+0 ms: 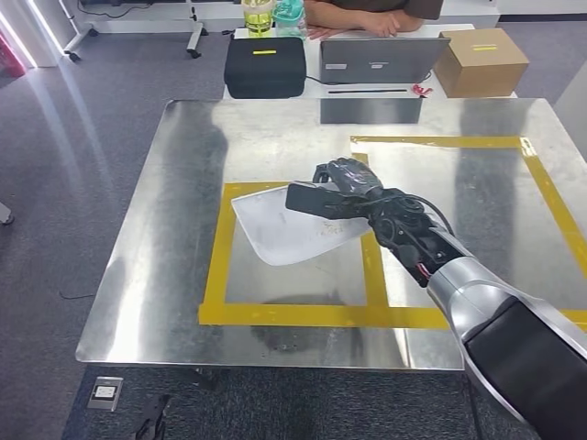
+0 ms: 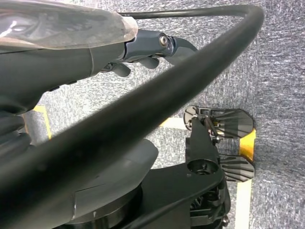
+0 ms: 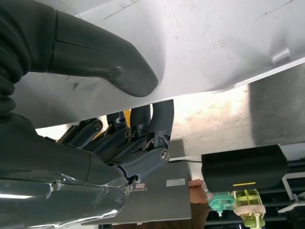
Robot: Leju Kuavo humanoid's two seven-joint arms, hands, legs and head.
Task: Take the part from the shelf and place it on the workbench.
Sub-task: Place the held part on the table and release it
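A: Part [image 1: 291, 231] hovers over the shiny workbench [image 1: 173, 183], inside the yellow tape square [image 1: 220, 247]. Behind sit a black case [image 1: 265, 67], laptop [image 1: 382, 60] and cardboard box [image 1: 481, 60].

B: It's a pale, flat curved panel. The right hand [image 1: 346, 188] pinches its edge, thumb above, fingers [image 3: 144, 129] curled underneath.

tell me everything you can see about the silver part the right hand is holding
The part is a thin, flat sheet, pale silver-grey like dull metal, with rounded corners, a curved far end and faint scuffs. The right hand grips its near edge, thumb on one face and fingers on the other. It looks held above the workbench, over the smaller yellow tape rectangle, roughly level; whether it touches the surface cannot be told. The right wrist view shows a small raised tab near one edge.
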